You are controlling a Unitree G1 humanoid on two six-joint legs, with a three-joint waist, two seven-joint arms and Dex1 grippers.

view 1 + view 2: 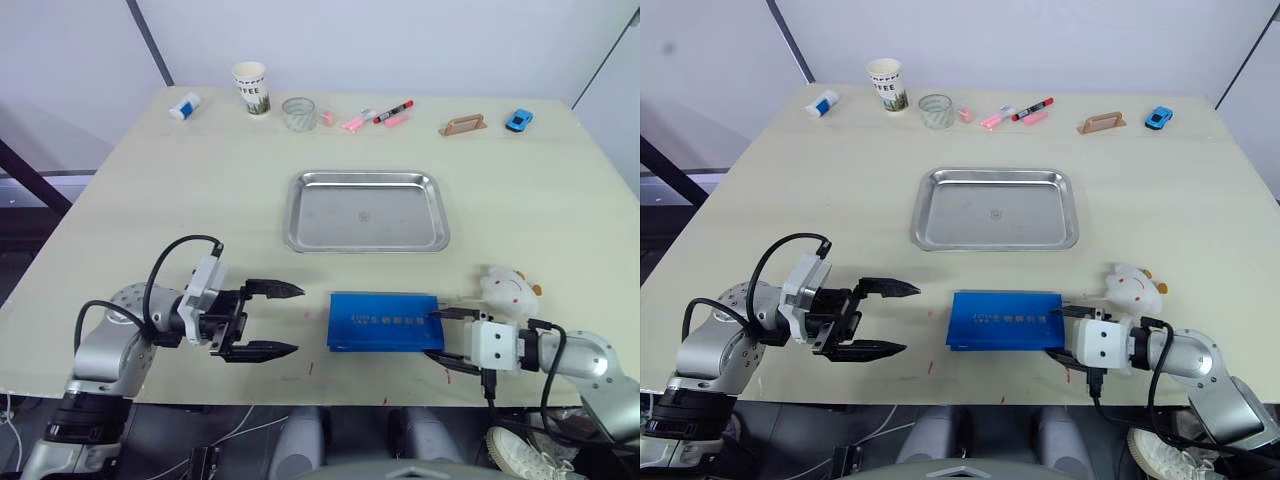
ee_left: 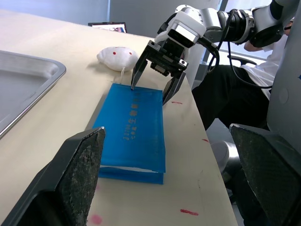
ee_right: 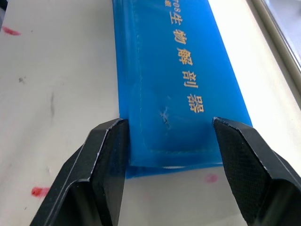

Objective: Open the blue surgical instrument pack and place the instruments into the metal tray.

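Observation:
The blue surgical instrument pack [image 1: 385, 321] lies flat and closed near the table's front edge, light print facing up. The instruments are hidden. The metal tray [image 1: 366, 178] sits behind the pack in mid-table, with nothing in it. My right gripper [image 1: 440, 337] is open, its two fingers straddling the pack's right end [image 3: 174, 84] without pinching it. My left gripper [image 1: 297, 320] is open and holds nothing, a short gap to the left of the pack [image 2: 134, 132], pointing at it.
A white plush toy [image 1: 508, 290] lies just behind my right gripper. Along the far edge stand a paper cup [image 1: 251, 88], a glass [image 1: 298, 113], markers [image 1: 392, 111], a wooden block [image 1: 463, 125], a blue toy car [image 1: 519, 120] and a small white item [image 1: 184, 105].

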